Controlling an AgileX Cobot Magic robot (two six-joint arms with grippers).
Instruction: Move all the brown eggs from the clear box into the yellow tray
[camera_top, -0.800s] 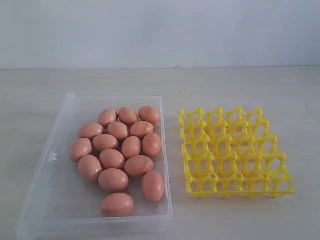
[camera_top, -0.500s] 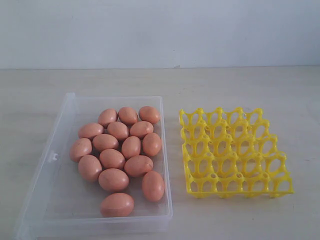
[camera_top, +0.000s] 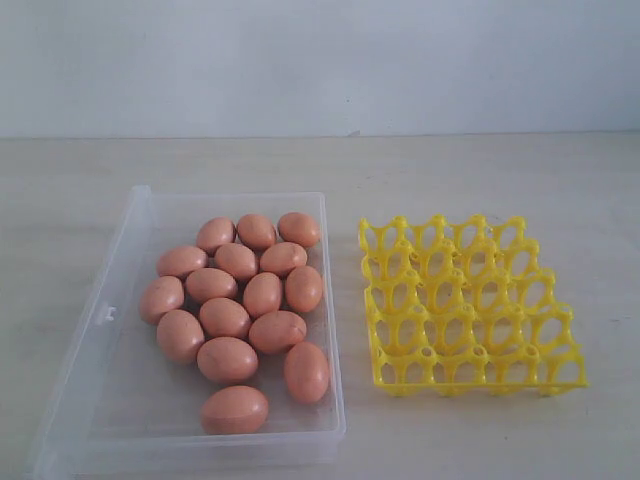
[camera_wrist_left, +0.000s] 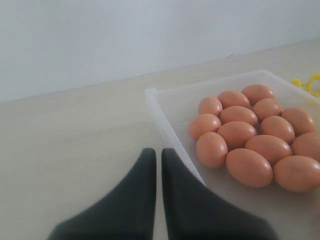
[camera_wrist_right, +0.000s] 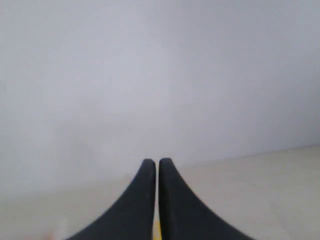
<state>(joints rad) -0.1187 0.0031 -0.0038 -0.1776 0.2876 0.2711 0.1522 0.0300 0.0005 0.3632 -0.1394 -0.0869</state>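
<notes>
Eggs (camera_top: 224, 317) lie in the box (camera_top: 120, 400), tray (camera_top: 428, 352) beside it; only wrist views show left gripper (camera_wrist_left: 156, 152), right gripper (camera_wrist_right: 151, 162), both closed.

Left wrist view crops the yellow tray (camera_wrist_left: 299, 81).

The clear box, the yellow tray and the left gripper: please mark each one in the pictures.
clear box (camera_top: 120, 400): exterior view, bare floor near its left wall.
yellow tray (camera_top: 478, 352): exterior view, a junction on its near rim.
left gripper (camera_wrist_left: 158, 151): left wrist view, midway between its fingertips.
</notes>
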